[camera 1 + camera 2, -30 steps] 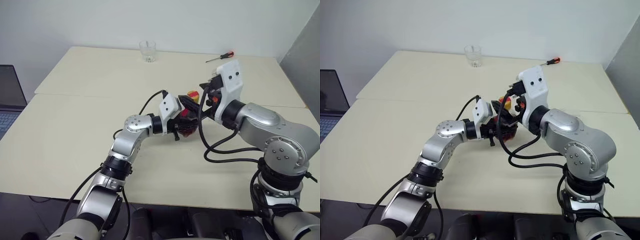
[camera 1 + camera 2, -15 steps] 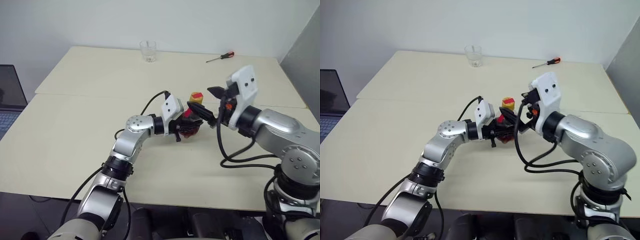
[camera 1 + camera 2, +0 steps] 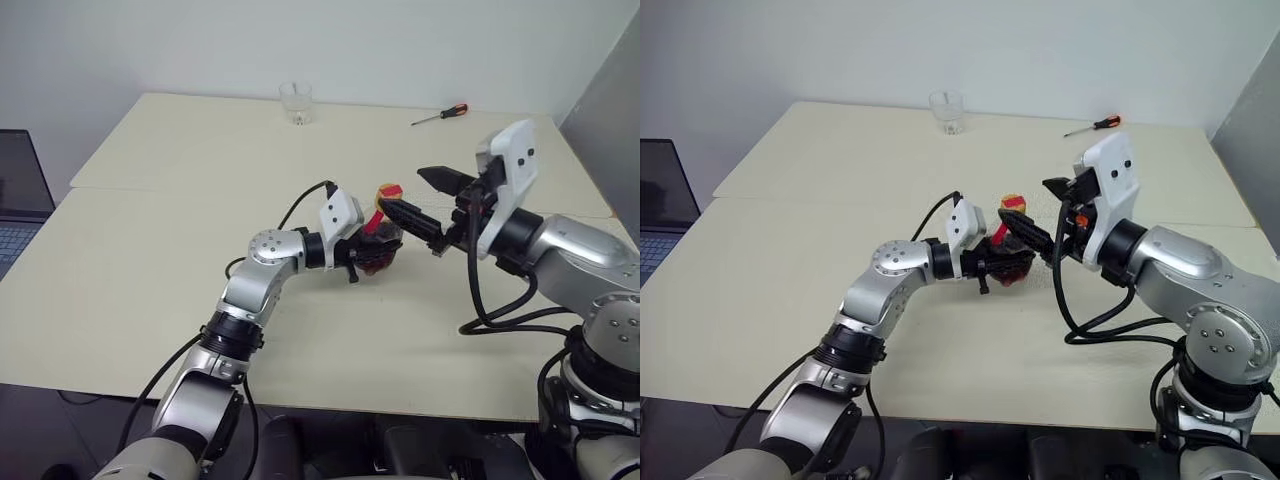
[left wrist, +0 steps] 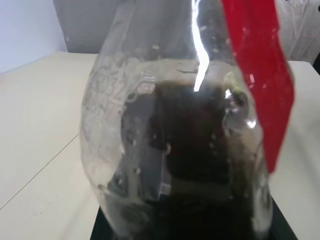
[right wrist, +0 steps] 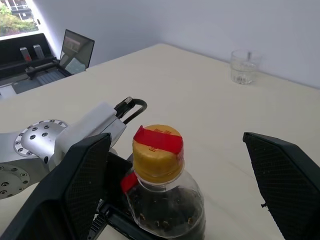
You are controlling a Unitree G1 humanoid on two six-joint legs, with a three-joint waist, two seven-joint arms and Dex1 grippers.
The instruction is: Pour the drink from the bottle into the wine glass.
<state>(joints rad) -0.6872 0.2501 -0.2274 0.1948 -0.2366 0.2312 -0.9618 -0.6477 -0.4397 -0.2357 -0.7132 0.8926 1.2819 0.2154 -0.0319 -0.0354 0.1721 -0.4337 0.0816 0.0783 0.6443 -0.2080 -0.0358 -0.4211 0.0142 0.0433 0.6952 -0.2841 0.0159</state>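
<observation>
The left claw (image 3: 372,247) pinches the capped bottle (image 5: 162,197) mid-worktop; the right claw (image 5: 175,185), spread wide, flanks its cap (image 5: 158,152). Uncapping and pouring remain; a tumbler (image 3: 296,102) sits at twelve o'clock.

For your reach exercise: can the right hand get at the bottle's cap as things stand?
Probably yes. The right hand is open, its fingers either side of the cap, nothing between. The left hand grips only the bottle body.
</observation>
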